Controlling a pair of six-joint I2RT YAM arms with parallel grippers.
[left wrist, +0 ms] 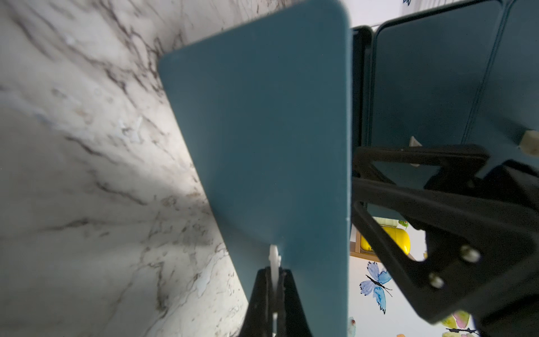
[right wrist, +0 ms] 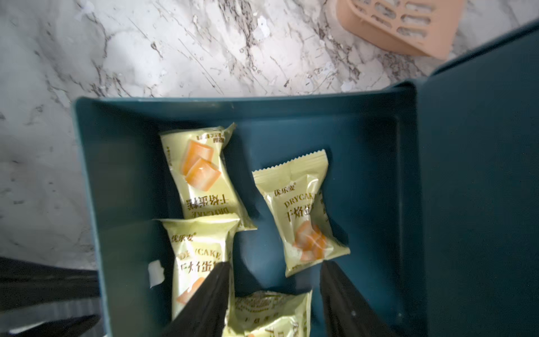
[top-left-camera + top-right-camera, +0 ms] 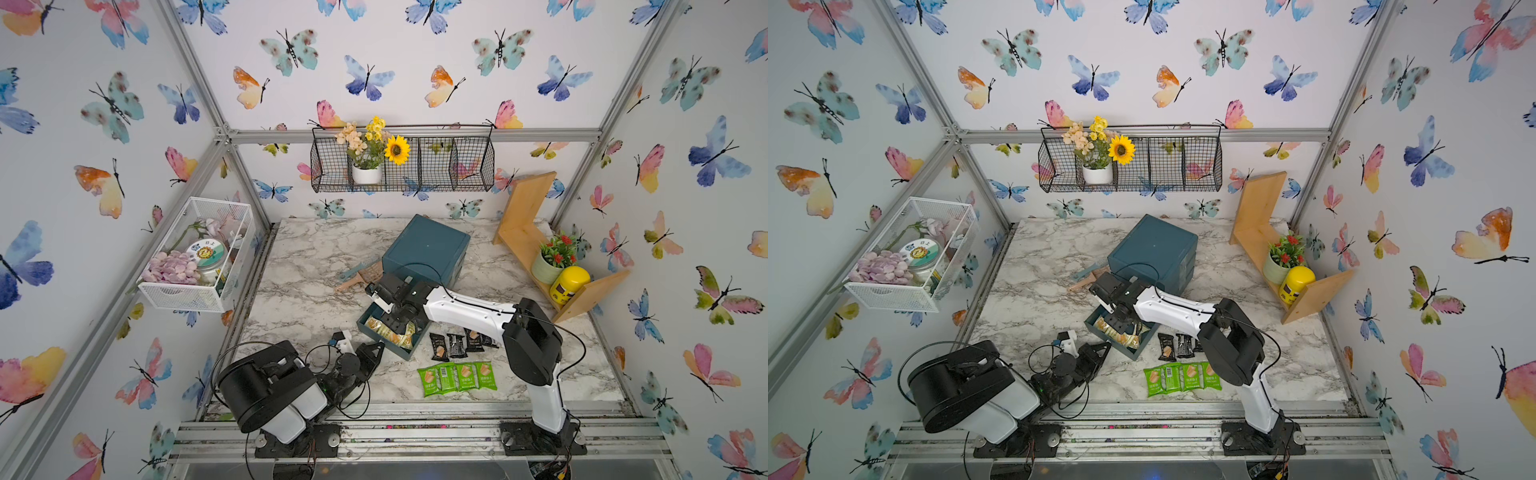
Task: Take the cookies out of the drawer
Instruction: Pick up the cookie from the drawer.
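Wrist [image 3: 401, 299] bent down, my right fingers [image 2: 204, 297] hang spread over the drawer's [image 2: 116, 175] cookies [image 2: 303, 216] (yellow). Left fingers [image 1: 259, 297] pinch its tab [image 1: 274, 259].

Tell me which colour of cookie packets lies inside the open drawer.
The pale yellow packets; they lie in the drawer, while the black packets and green packets lie outside on the table.

I see cabinet [image 3: 428, 245] at rear centre of table [image 3: 299, 299]. Drawer [image 3: 380, 344] pulled out in front of cabinet, toward arm bases. Four cookies [image 2: 204, 175] loose on drawer floor. Right gripper [image 2: 274, 264] above them, between drawer walls. Left gripper [image 1: 275, 271] at drawer front, on pull tab [image 1: 274, 253]. More cookies on table right of drawer: rear row [image 3: 457, 345], front row [image 3: 457, 376] nearer bases. Slotted scoop [image 3: 365, 274] left of cabinet, behind drawer.
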